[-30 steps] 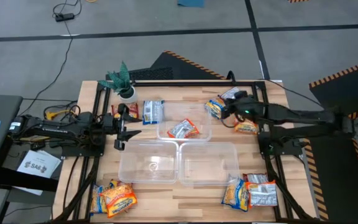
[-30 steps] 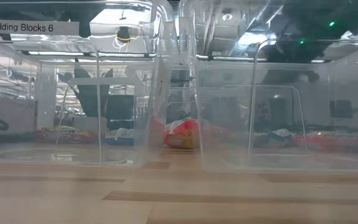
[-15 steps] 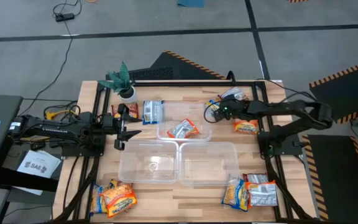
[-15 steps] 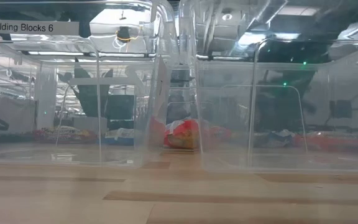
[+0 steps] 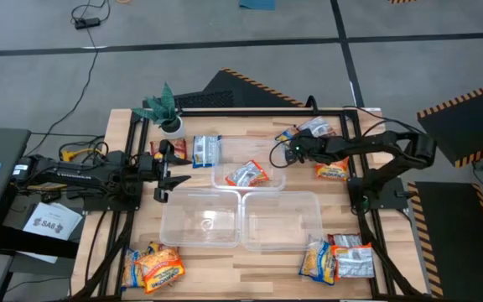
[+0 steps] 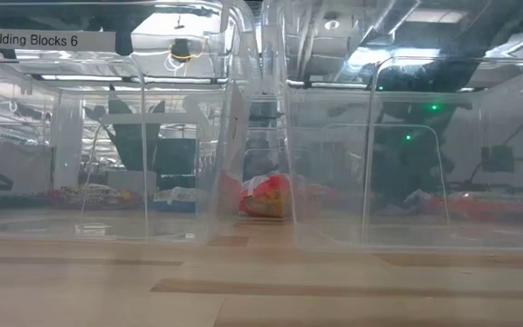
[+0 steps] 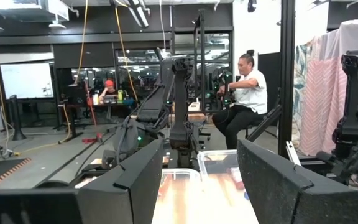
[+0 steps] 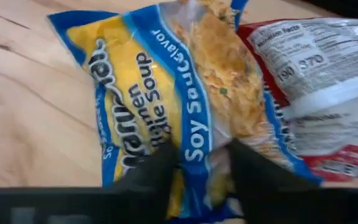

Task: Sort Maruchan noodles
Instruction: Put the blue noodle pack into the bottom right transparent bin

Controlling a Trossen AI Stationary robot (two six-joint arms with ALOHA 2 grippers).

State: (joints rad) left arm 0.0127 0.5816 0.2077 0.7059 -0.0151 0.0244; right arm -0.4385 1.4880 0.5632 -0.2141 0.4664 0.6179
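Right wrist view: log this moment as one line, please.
right gripper: fingers pinching yellow-and-blue Soy Sauce packet on table, beside red-and-white packet | left gripper: open, waiting at left edge | far tub: one orange packet

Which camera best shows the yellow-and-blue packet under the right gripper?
The right wrist view: the yellow-and-blue packet fills it, label readable, right gripper over it. High view hides it under that gripper; low and left wrist views don't show it clearly.

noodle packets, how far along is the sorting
Barely begun. One red packet already lies in the far clear tub; the two near tubs look empty. The right gripper is pinching the yellow-and-blue soy sauce packet on the table. The left gripper waits, open. Piles remain at the near-left corner, the near-right corner and the far edge.
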